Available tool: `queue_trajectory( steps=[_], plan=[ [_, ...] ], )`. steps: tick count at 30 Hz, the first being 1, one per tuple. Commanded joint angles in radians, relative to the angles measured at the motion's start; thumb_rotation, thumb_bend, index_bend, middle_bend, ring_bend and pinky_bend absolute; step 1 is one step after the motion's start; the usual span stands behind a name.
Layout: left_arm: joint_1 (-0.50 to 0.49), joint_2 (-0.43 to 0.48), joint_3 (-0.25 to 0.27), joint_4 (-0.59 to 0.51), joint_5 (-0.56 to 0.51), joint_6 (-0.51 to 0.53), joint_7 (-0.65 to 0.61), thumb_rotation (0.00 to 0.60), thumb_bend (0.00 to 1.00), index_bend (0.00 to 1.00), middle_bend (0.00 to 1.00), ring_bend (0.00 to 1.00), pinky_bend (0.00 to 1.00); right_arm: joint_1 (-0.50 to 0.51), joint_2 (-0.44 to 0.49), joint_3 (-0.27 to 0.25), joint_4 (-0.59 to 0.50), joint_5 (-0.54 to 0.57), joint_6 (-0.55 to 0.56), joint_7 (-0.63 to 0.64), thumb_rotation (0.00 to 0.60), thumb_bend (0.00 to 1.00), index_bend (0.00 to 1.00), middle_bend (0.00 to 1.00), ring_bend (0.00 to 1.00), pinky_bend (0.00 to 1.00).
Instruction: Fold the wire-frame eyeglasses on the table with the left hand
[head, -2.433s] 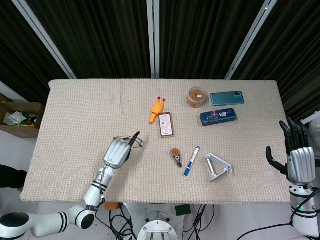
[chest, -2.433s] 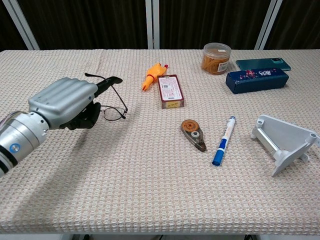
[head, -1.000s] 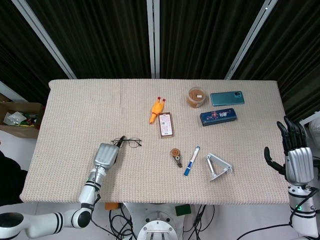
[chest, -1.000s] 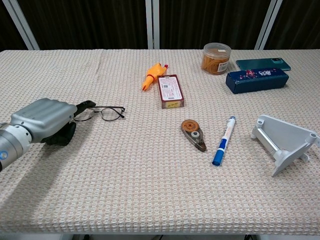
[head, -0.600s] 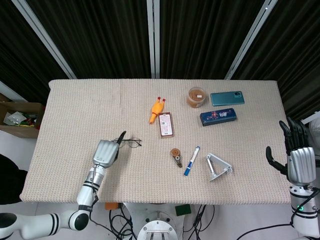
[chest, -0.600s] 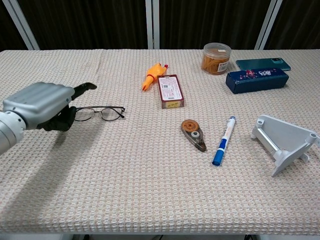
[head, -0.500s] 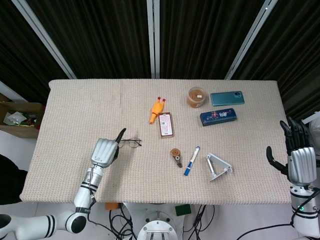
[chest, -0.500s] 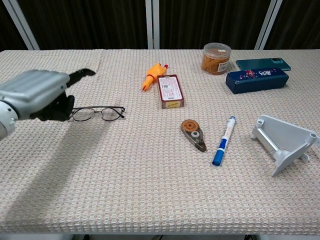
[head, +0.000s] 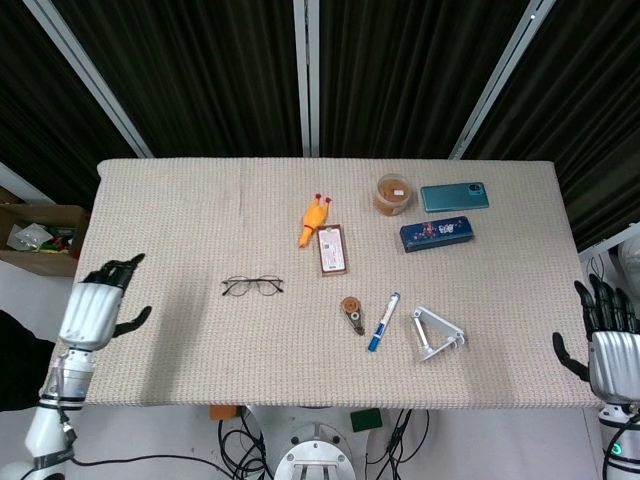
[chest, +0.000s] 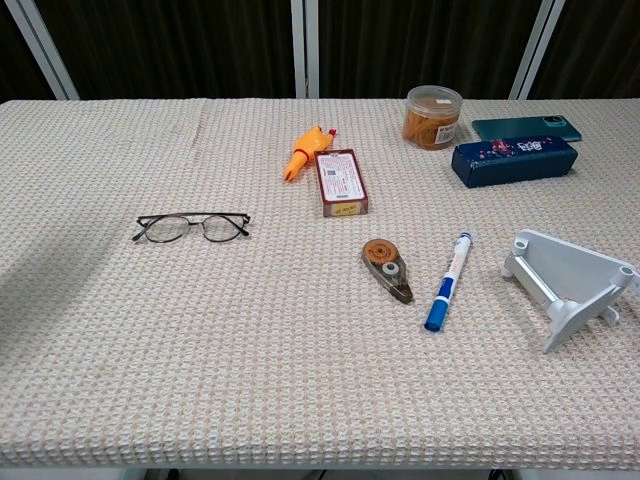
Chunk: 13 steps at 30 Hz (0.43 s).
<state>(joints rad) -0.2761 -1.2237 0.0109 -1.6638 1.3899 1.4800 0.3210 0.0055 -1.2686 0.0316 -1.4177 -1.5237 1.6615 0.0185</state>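
Woven cloth: a beige waffle-textured cover (head: 160, 230) spreads over the whole table, its grid of small squares plain in the chest view.
Eyeglasses: the wire-frame eyeglasses (head: 253, 287) lie flat and folded at centre left of the head view, thin dark metal with two rounded lenses; nothing touches them.
Left hand: the left hand (head: 95, 308) sits at the far left edge of the head view, off the cloth and well apart from the glasses, silver ribbed back with black fingers spread, holding nothing; the chest view does not show it.
Right hand: the right hand (head: 608, 345) is at the lower right corner of the head view, beyond the table edge, dark fingers upright and apart, empty.
Toy: a yellow-orange rubber chicken (head: 313, 220) lies above centre, just beside a flat rectangular red-bordered card pack (head: 332, 249).
Upper right: a round clear jar (head: 394, 193) with brown contents, a teal phone (head: 454, 196), and a long dark blue box (head: 437, 233) below them.
Lower centre: a brown teardrop correction-tape dispenser (head: 352, 314), a white marker with a blue cap (head: 383, 321), and a white angular plastic stand (head: 437, 333), set side by side but apart.
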Motion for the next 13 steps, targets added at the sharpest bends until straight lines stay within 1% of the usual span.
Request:
queue_trajectory(
  steps=[1, 3, 7, 9, 13],
  plan=[
    [0.139, 0.034, 0.094, 0.116, 0.086, 0.097, -0.170, 0.137, 0.10, 0.10, 0.00, 0.01, 0.21, -0.037, 0.004, -0.037, 0.006, 0.033, -0.036, -0.041, 0.581, 0.36, 0.00, 0.00, 0.00, 0.00],
    [0.168, 0.029, 0.106, 0.171, 0.112, 0.128, -0.209, 0.076, 0.09, 0.10, 0.00, 0.01, 0.19, -0.050, 0.007, -0.048, -0.002, 0.040, -0.043, -0.052, 0.580, 0.35, 0.00, 0.00, 0.00, 0.00],
    [0.193, 0.040, 0.119, 0.194, 0.152, 0.150, -0.223, 0.028, 0.07, 0.10, 0.00, 0.01, 0.18, -0.061, 0.012, -0.050, -0.008, 0.027, -0.035, -0.050, 0.577, 0.35, 0.00, 0.00, 0.00, 0.00],
    [0.201, 0.042, 0.117, 0.192, 0.173, 0.166, -0.214, 0.020, 0.07, 0.10, 0.00, 0.00, 0.18, -0.063, 0.012, -0.050, -0.009, 0.018, -0.031, -0.046, 0.577, 0.35, 0.00, 0.00, 0.00, 0.00],
    [0.215, 0.040, 0.109, 0.183, 0.195, 0.184, -0.220, 0.022, 0.07, 0.10, 0.00, 0.00, 0.17, -0.064, 0.009, -0.046, -0.012, 0.004, -0.027, -0.045, 0.576, 0.35, 0.00, 0.00, 0.00, 0.00]
  ],
)
